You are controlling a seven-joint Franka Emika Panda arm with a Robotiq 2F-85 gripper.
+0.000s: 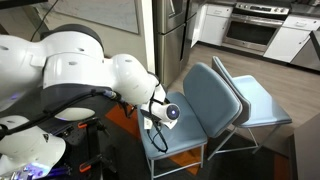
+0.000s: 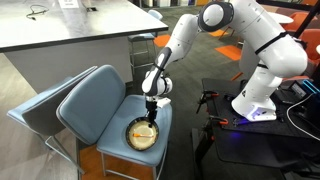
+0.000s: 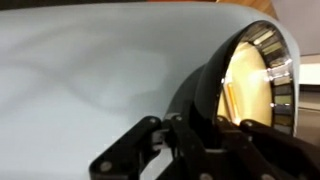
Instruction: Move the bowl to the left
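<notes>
The bowl, small and round with a dark rim and a yellowish-tan inside, is on the blue-grey chair seat. My gripper comes down from above at the bowl's far rim. In the wrist view the bowl fills the right side, and its dark rim sits between the fingers of the gripper, which is shut on it. I cannot tell whether the bowl rests on the seat or is slightly lifted. In an exterior view my arm hides the bowl, and the gripper is low over the seat.
The chair's backrest rises close beside the bowl. A second identical chair stands behind it. A counter is beyond the chairs. The robot base and cables are near the seat's front edge.
</notes>
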